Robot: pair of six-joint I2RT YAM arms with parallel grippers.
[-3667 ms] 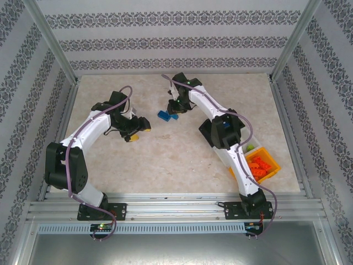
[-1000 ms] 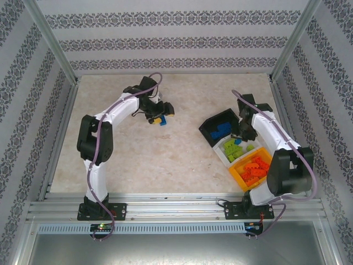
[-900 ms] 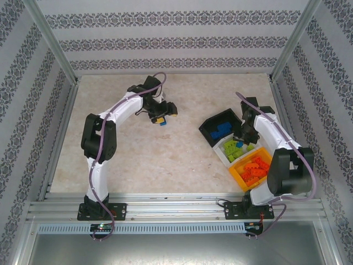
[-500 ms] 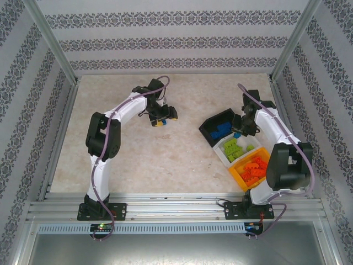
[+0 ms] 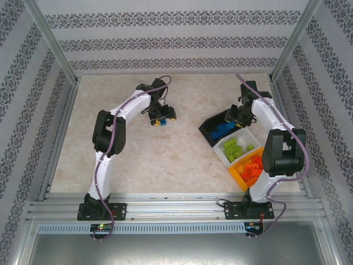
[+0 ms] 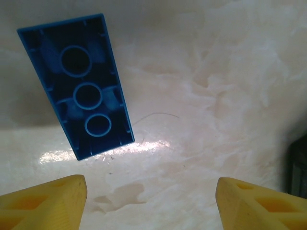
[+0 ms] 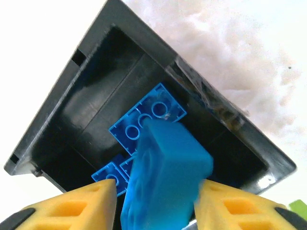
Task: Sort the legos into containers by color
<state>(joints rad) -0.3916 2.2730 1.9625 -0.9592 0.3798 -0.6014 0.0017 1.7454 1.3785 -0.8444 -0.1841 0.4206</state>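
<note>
The left gripper [image 6: 152, 201] has its yellow fingers spread wide over the marble table [image 6: 216, 96], at the far middle. An upturned blue lego [image 6: 76, 86] lies just beside them. At the right, the right gripper [image 7: 153, 206] pinches a blue brick [image 7: 163, 177] above the black bin [image 7: 62, 96], where other blue legos [image 7: 144, 120] lie.
</note>
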